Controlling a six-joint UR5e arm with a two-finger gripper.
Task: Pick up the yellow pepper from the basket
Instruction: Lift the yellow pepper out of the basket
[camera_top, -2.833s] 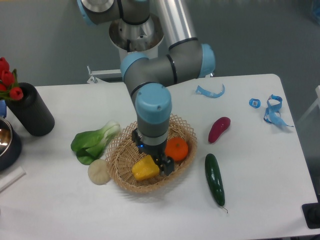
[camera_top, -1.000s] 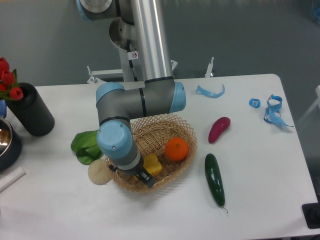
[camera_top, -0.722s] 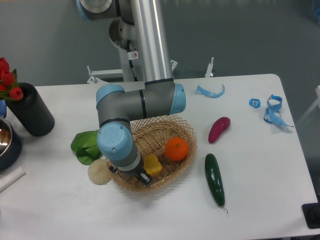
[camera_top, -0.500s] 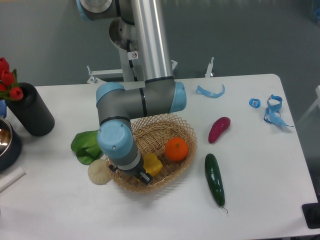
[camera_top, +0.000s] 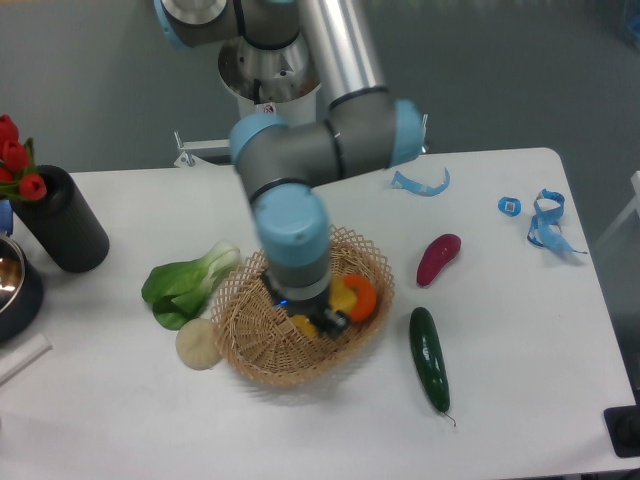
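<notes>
Held in the hand above the oval tan wicker basket (camera_top: 250, 335): small shiny bright-yellow pepper (camera_top: 343, 294), peeking beside the hand (camera_top: 312, 322). Probably light, hard, slippery, so squeezing across the bumpy sides. Hand's grip: around the pepper.

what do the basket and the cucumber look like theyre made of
The basket looks like woven wicker, matte light tan, with visible strands and an openwork looped rim. The cucumber looks like moulded plastic: smooth dark green skin with a glossy highlight, though that cannot be confirmed.
</notes>
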